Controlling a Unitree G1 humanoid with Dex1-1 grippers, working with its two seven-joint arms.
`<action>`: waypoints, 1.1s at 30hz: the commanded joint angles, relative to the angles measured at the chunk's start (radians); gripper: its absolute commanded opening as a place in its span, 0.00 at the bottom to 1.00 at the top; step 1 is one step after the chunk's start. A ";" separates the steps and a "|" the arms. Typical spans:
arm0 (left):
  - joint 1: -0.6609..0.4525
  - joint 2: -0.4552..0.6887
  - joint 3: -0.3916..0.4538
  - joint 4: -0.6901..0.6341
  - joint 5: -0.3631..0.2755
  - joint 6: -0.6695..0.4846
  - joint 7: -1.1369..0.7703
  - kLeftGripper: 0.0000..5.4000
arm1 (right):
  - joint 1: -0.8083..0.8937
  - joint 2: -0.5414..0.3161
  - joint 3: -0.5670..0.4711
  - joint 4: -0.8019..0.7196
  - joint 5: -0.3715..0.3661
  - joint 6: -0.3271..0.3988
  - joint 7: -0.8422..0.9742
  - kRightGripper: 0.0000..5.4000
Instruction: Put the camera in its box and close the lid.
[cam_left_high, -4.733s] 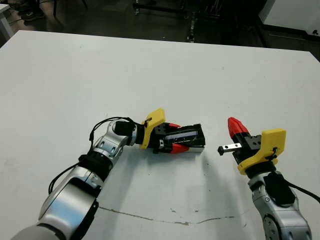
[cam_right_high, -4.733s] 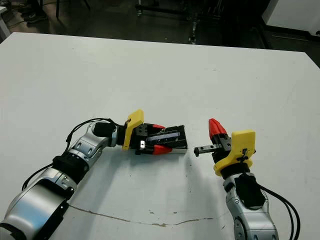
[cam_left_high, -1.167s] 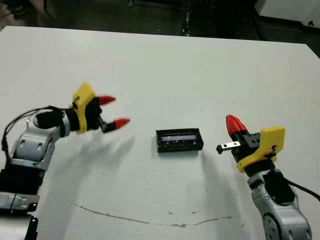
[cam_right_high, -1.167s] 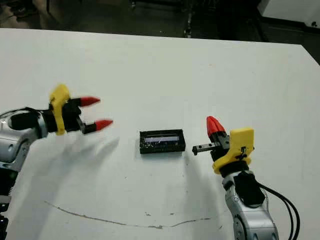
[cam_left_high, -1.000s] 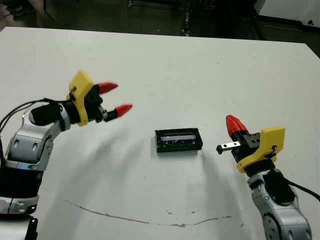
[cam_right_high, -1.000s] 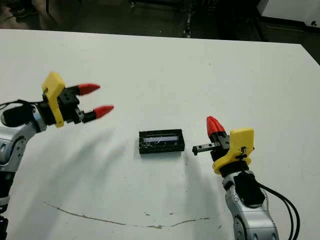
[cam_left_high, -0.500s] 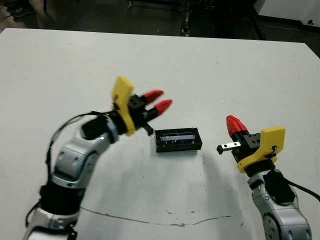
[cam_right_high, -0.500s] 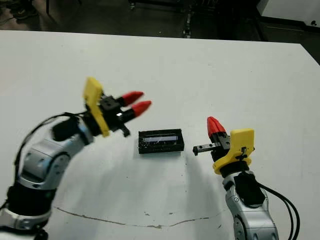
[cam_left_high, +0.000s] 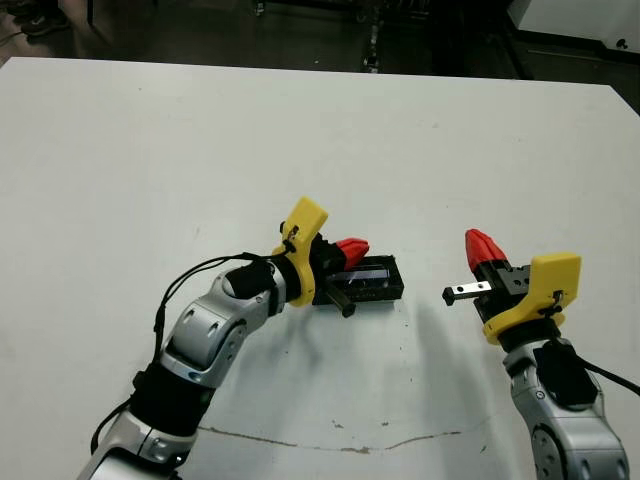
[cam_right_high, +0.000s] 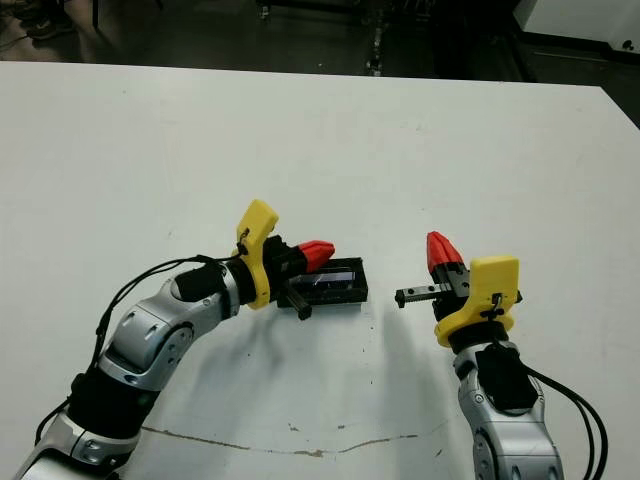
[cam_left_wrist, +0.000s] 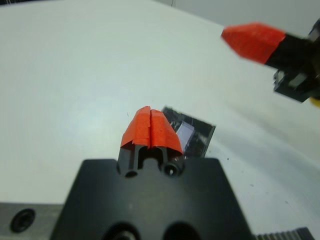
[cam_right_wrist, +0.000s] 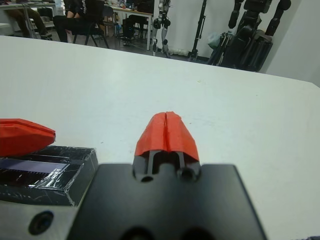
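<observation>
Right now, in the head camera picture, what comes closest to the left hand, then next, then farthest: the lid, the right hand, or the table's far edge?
1. The lid, right under the left hand, mid-table.
2. The right hand, off to the right.
3. The table's far edge, at the back.

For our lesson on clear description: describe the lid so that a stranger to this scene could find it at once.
Start at the white table and look between the two silver-and-black arms, near its middle. The lid lies flat there, right at the shut left gripper. It is the only black rectangle on the table, with a glossy bluish strip along its middle.
</observation>
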 joint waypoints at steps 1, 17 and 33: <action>0.010 -0.007 -0.029 0.045 0.021 0.053 0.005 0.00 | -0.002 -0.010 -0.010 -0.003 0.005 0.014 -0.003 0.00; 0.046 -0.030 -0.120 0.138 0.092 0.038 -0.025 0.00 | 0.001 -0.005 0.000 -0.007 0.013 0.015 0.001 0.00; -0.062 -0.132 -0.248 0.285 0.191 0.041 -0.048 0.00 | -0.006 -0.007 -0.011 -0.013 0.015 0.027 -0.008 0.00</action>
